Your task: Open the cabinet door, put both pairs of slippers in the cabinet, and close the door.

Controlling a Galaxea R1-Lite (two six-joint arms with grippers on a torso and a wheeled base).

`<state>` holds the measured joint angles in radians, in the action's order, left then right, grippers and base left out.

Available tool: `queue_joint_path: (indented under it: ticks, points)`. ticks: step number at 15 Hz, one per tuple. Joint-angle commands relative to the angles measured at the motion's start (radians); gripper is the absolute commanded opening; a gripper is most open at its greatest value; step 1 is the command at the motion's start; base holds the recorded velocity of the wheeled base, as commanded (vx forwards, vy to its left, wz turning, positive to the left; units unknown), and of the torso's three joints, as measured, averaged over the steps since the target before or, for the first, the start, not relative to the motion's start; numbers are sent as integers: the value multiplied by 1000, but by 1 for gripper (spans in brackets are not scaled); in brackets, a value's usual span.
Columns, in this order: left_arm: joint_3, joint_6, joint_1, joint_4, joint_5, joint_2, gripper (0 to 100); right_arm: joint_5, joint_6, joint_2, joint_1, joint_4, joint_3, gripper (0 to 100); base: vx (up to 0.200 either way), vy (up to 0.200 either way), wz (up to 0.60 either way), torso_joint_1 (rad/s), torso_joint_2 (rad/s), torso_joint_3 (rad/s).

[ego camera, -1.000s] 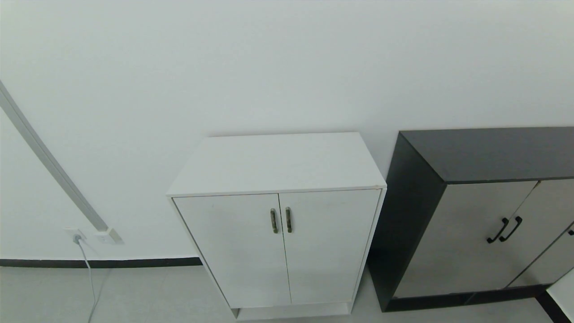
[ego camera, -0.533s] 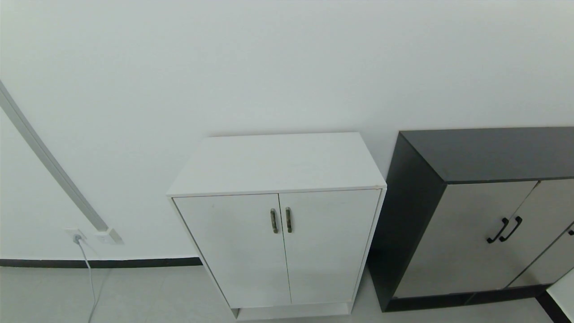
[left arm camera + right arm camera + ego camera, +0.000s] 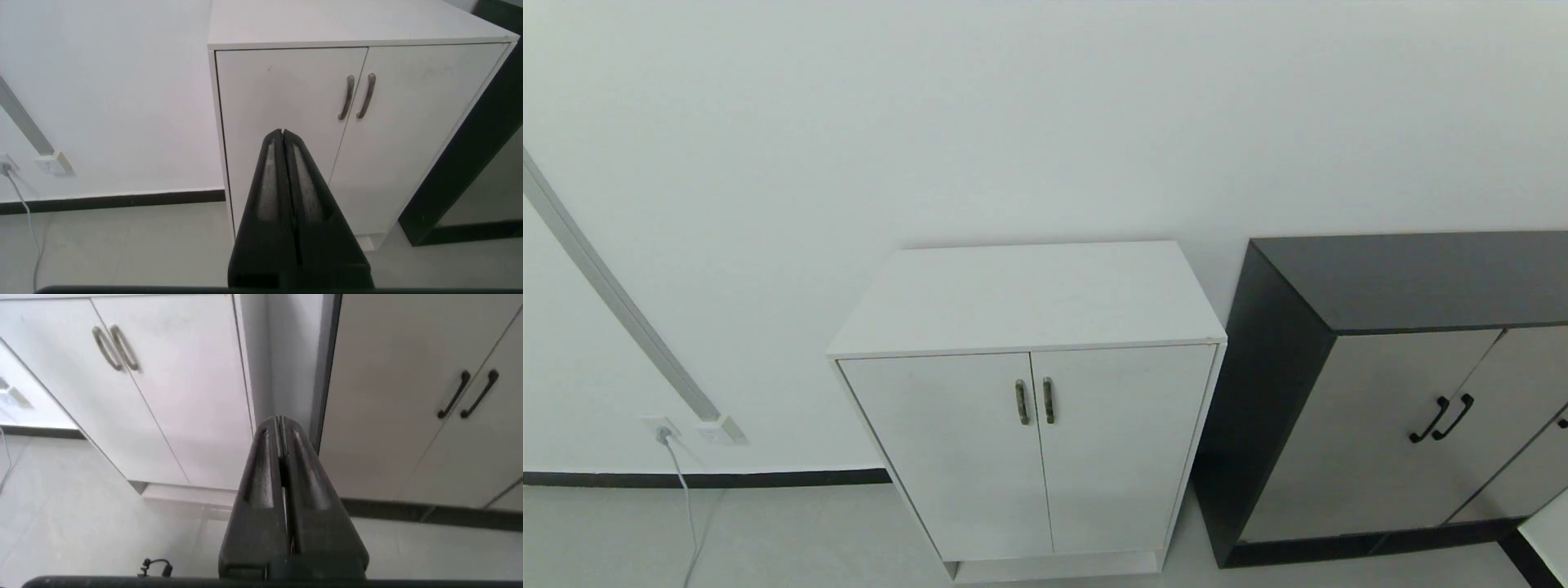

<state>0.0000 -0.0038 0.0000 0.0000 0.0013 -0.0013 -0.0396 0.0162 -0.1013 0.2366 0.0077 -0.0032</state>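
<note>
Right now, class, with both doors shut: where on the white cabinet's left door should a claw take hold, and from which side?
Its handle, the upright bar at the door's inner edge: grip mid-bar, coming from the front, straddling it, since it stands off the panel. The left claw is shut and would need opening.

left gripper [image 3: 282, 133]: 2 matte black fingers [image 3: 265, 188] tapering to rounded tips, grooved backs; right gripper [image 3: 280, 420] identical

White two-door cabinet [image 3: 1029, 392], doors closed.
</note>
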Motion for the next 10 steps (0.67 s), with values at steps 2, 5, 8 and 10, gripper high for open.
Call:
queue_joint_path:
  ticks: [2,5,8,10]
  points:
    - [0,-1,0,0,0,1,0,3,-19,-87,-118,2,-4,0,0,0,0,0,0,0]
    - [0,-2,0,0,0,1,0,7,-22,-40,-237,2,-1,0,0,0,0,0,0,0]
    - [0,-2,0,0,2,1,0,30,-13,41,-203,-3,2,0,0,0,0,0,0,0]
    - [0,-1,0,0,0,1,0,44,-15,92,-230,-3,2,0,0,0,0,0,0,0]
